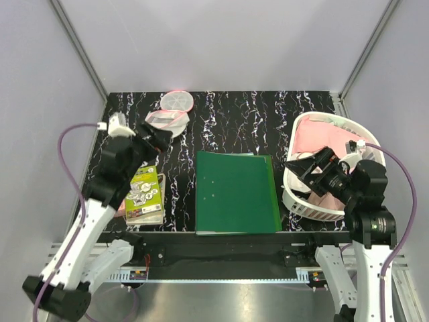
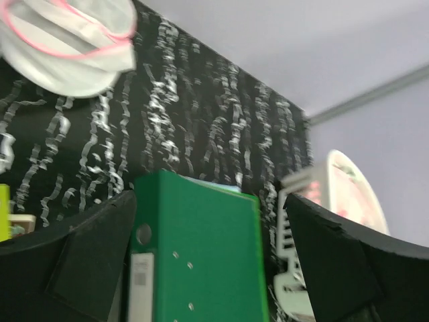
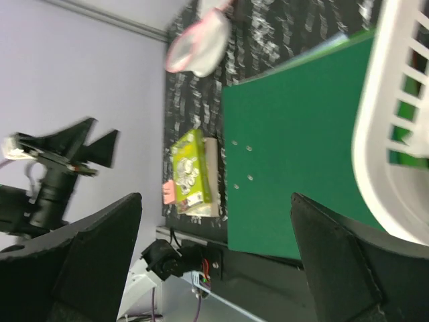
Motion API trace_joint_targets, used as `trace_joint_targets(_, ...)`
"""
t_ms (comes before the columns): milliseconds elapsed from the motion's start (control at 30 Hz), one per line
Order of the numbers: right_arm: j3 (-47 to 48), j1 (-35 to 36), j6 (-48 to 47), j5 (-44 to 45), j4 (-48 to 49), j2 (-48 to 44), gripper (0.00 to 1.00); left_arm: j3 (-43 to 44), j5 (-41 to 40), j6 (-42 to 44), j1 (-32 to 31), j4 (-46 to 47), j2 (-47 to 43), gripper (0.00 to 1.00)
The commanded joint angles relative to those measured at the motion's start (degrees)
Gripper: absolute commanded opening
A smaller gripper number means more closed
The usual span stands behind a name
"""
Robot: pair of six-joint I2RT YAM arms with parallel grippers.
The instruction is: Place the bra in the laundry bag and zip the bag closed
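Mesh laundry bag (image 1: 171,115) sits at eleven o'clock on the table and looks unzipped, so it seems ready to load. Your left gripper (image 1: 158,137) hovers just beside it, jaws apart. Your right gripper (image 1: 299,167), also spread, hangs over the white basket (image 1: 312,212) at three o'clock, where pink fabric (image 1: 320,134), likely the bra, lies.

Left wrist: bag at ten o'clock, green binder (image 2: 201,255) dead ahead, nothing held.

Right wrist: basket rim at three o'clock, jaws empty.

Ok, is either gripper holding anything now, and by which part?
Nothing is held: the left gripper stands open near the laundry bag, the right gripper open at the white basket.
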Motion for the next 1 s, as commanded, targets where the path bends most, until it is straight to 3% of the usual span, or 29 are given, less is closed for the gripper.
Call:
trace_joint_targets(0,4.9,-0.2,-6.0,7.3,-14.5,5.9,1.00,9.6,-0.7,2.3,8.0,-7.9,13.7,0.99)
trace_joint_targets(67,8.3,-0.2,-11.6,6.5,-18.1,9.9,1.00,12.4,-4.1,-2.1,11.1,-10.7,20.8,0.99)
trace_joint_targets(267,19.6,-0.2,-18.9,8.2,-23.9,21.2,1.00,24.4,-5.5,-4.4,15.6,-15.2,37.1,0.97)
trace_joint_targets(533,26.7,-0.2,-25.6,7.6,-24.6,29.0,1.00,40.9,-1.3,-0.5,17.8,-15.3,61.4,0.88)
trace_joint_targets(733,29.1,-0.2,-27.5,6.4,-24.0,32.0,1.00,49.2,-0.6,0.6,18.3,-14.8,71.5,0.63)
trace_joint_targets(767,29.0,-0.2,-27.6,5.7,-23.8,32.4,1.00,50.2,0.0,2.4,18.3,-14.8,72.3,0.54)
trace_joint_targets(967,30.0,0.1,-28.3,2.1,-23.1,37.1,1.00,53.2,8.0,9.0,18.4,-13.6,75.8,0.23)
